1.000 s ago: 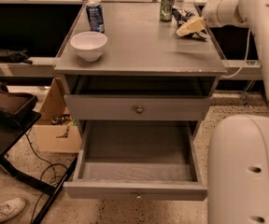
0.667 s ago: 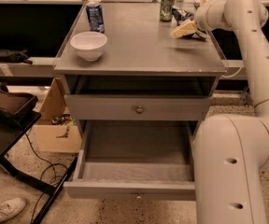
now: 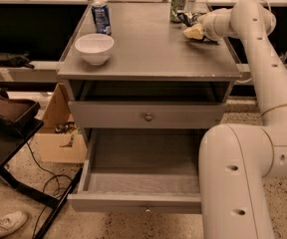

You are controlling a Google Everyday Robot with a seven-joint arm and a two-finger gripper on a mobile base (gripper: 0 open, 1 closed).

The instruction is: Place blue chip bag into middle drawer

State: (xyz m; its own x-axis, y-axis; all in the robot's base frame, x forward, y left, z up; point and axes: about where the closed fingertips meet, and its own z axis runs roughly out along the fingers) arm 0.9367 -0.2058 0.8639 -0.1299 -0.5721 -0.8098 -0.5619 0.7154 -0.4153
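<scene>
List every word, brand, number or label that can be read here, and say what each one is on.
No text here can be read.
Blue-and-white can, back left of the tabletop: print too blurred to read.
Green can, back right: print too blurred to read.
Blue chip bag, beside the gripper at the back right: print too blurred to read.

No text, brand or number can be read: the print is illegible on the blue chip bag (image 3: pixel 187 19) right at the gripper (image 3: pixel 197 30), on the green can (image 3: pixel 178 5) just beyond it, and on the blue-and-white can (image 3: pixel 101 17) well off to its side.
</scene>
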